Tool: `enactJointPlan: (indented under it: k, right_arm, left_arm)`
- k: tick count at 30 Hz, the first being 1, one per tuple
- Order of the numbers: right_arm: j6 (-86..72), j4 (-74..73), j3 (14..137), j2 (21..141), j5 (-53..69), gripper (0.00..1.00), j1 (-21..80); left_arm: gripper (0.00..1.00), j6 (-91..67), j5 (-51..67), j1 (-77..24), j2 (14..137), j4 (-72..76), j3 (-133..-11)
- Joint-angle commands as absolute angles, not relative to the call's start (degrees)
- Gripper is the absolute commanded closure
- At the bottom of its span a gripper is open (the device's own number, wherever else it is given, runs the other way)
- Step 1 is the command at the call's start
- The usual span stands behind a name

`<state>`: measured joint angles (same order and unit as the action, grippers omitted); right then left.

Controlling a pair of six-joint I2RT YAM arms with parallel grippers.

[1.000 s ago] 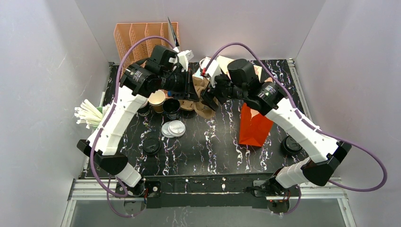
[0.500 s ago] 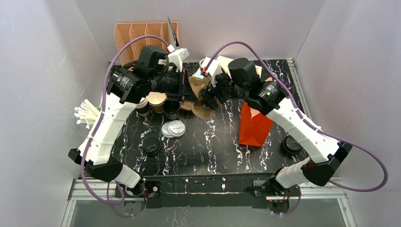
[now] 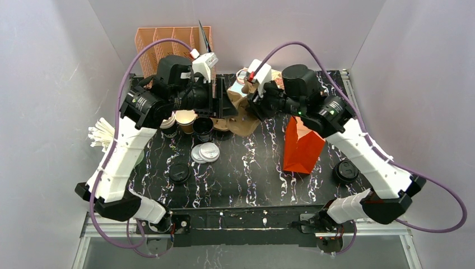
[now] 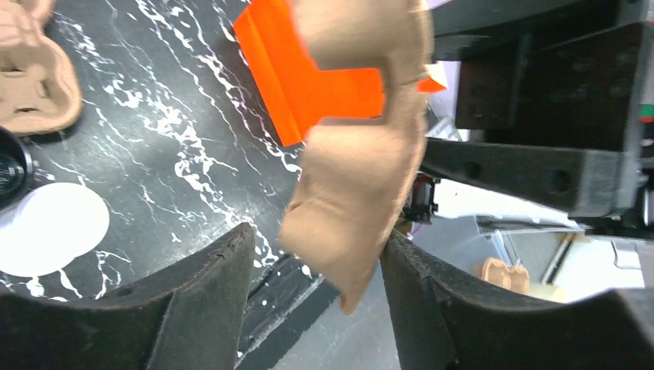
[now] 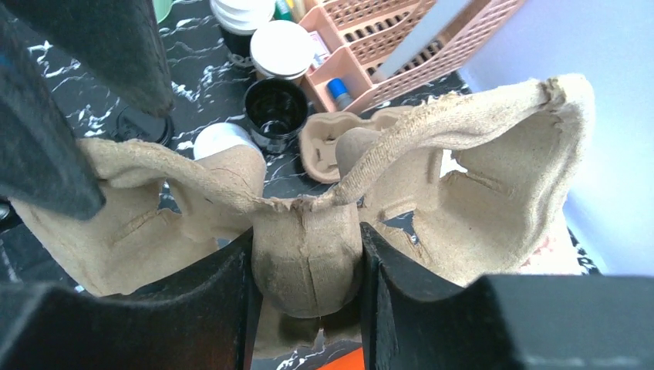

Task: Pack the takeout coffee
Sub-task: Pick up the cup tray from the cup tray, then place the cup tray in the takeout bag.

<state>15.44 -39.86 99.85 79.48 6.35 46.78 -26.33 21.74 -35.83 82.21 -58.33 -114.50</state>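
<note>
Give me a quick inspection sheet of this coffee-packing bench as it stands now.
Surface: black marbled table, white lids lying loose.
Job's things: kraft cup upright beside a black cup.
Clutter: orange bag, straws, peach organizer.
Grippers: right gripper clamps the pulp carrier; left gripper open around its edge.
Cables: purple cables loop off both arms.
Surroundings: white walls, nothing else seen.

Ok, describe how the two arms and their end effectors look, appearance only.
The left arm and right arm match: white link shells, black cylindrical joints and wrists. A purple cable loops along each. The left end effector and right end effector have two thick matte black fingers with flat inner faces.
</note>
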Motion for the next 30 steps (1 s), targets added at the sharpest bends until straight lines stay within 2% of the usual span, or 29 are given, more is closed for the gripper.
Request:
enactJointPlan:
  k: [1,4,8,10,13,15,23,27,30]
  right_arm:
    - [13.9,-32.8,97.5,72.2,-0.6,0.5,46.9]
    - [13.0,-28.9,93.6,67.3,-9.4,0.53,46.9]
    - [11.6,-25.9,89.7,62.1,-21.0,0.54,46.9]
    - [10.9,-27.4,89.6,62.2,-26.2,0.56,46.9]
    - [7.8,-32.6,92.6,65.0,-36.9,0.67,46.8]
    - [7.1,-32.4,92.8,65.6,-42.7,0.66,46.9]
    - [7.1,-25.7,96.4,67.9,-50.4,0.67,46.8]
    - [9.4,-22.0,97.1,69.5,-59.5,0.7,46.8]
    - [11.7,-21.6,98.1,70.3,-64.1,0.68,46.8]
  left_arm:
    - [0.38,-27.4,14.1,-35.9,77.4,-54.2,-112.9]
    - [0.32,-28.5,11.2,-35.9,76.5,-51.3,-111.5]
    - [0.27,-31.4,12.8,-35.9,76.3,-45.0,-107.6]
    - [0.27,-33.1,14.9,-35.9,77.0,-42.4,-105.4]
    - [0.28,-36.5,17.2,-36.0,77.9,-37.4,-100.4]
    - [0.3,-38.9,17.5,-37.1,78.1,-32.6,-96.7]
    - [0.27,-37.0,8.2,-51.7,84.8,-28.0,-97.1]
    - [0.25,-35.7,2.1,-55.1,86.4,-23.7,-97.1]
    - [0.27,-36.5,-2.0,-56.5,88.2,-19.7,-96.1]
